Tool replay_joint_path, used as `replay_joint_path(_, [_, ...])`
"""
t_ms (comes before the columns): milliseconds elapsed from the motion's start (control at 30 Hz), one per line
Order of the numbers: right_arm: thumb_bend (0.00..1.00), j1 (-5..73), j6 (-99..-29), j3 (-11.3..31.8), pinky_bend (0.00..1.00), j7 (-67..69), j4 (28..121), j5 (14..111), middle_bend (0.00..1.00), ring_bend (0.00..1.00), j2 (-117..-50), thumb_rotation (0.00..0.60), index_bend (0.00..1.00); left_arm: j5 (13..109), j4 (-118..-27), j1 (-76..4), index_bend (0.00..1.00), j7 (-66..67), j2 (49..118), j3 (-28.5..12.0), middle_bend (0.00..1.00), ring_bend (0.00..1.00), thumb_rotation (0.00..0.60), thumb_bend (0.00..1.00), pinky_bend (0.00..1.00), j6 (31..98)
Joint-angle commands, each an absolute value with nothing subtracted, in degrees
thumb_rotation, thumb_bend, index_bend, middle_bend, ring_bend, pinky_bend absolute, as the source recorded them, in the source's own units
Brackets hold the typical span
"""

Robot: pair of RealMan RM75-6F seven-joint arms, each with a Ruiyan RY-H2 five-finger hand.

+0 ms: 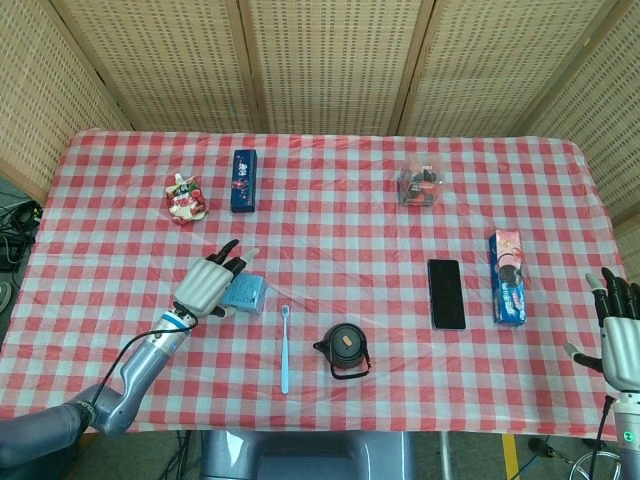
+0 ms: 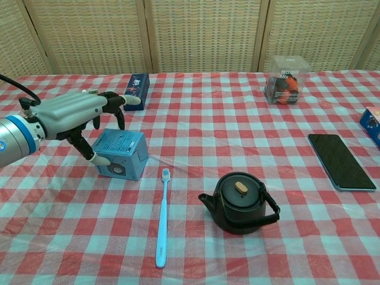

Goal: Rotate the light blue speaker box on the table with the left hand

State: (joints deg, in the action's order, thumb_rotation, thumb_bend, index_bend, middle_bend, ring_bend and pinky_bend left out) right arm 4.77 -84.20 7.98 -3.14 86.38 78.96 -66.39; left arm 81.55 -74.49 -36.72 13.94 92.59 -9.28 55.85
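Note:
The light blue speaker box (image 2: 124, 153) stands on the checked tablecloth, left of centre; in the head view the speaker box (image 1: 248, 294) is partly covered by my left hand (image 1: 210, 285). In the chest view my left hand (image 2: 74, 113) hovers over the box's left side. Its fingers (image 2: 116, 100) are spread above the box's far top edge, and its thumb (image 2: 95, 158) lies against the box's near left corner. The hand does not grip the box. My right hand (image 1: 620, 335) stands at the table's right edge with its fingers apart and holds nothing.
A light blue toothbrush (image 2: 162, 219) lies just right of the box, with a black teapot (image 2: 240, 203) beyond it. A dark blue carton (image 2: 136, 91) sits behind the hand. A phone (image 2: 341, 161), a clear box (image 2: 285, 80) and a snack packet (image 1: 186, 196) lie further off.

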Motion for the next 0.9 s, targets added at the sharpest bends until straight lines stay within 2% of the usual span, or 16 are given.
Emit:
replay_joint_path(33, [0.00,4.88,-83.96,7.91,0.00,-3.37,86.35,78.89,0.00,0.00,-66.51,0.600,0.02,81.42,-75.45,-36.63,0.50,12.99,91.41,-8.88,0.46,0.50,0.600,0.15,0.50,56.40])
replay_joint_path(333, [0.00,5.12,-83.82,7.75,0.00,-4.29,86.69,79.09,0.00,0.00,-66.78,0.600,0.02,81.90,-81.64,-35.94,0.52,9.31,85.33,-8.41,0.48,0.52,0.600,0.14,0.50,57.39])
replay_joint_path(433, [0.00,5.16,-83.85,7.71,0.00,-4.71,86.78,79.12,0.00,0.00,-66.89,0.600,0.02,82.55,-87.07,-35.60,0.52,6.61,79.37,-8.38,0.48,0.52,0.600,0.14,0.50,57.33])
replay_joint_path(500, [0.00,5.25,-83.70,7.73,0.00,-4.87,86.76,79.01,0.00,0.00,-66.96,0.600,0.02,80.44,-93.19,-36.60,0.52,2.81,71.87,-9.00,0.48,0.52,0.600,0.14,0.50,52.78])
replay_joint_path(567, [0.00,5.36,-83.56,7.78,0.00,-5.06,86.77,78.92,0.00,0.00,-67.02,0.600,0.02,77.27,-98.44,-39.21,0.52,0.19,64.43,-9.70,0.48,0.52,0.600,0.14,0.49,45.17])
replay_joint_path(633, [0.00,5.44,-83.47,7.81,0.00,-5.28,86.78,78.83,0.00,0.00,-67.08,0.600,0.02,73.80,-100.82,-41.63,0.52,-1.43,60.31,-10.06,0.48,0.52,0.600,0.14,0.49,38.71])
replay_joint_path(733, [0.00,5.60,-83.20,7.82,0.00,-5.67,86.80,78.65,0.00,0.00,-67.23,0.600,0.02,68.99,-101.62,-45.75,0.52,-1.95,56.26,-10.03,0.48,0.52,0.600,0.15,0.49,29.99])
replay_joint_path(900, [0.00,5.77,-82.90,7.82,0.00,-6.24,86.68,78.32,0.00,0.00,-67.48,0.600,0.02,62.48,-100.08,-51.02,0.51,-1.05,55.82,-8.19,0.48,0.52,0.600,0.15,0.49,21.90])
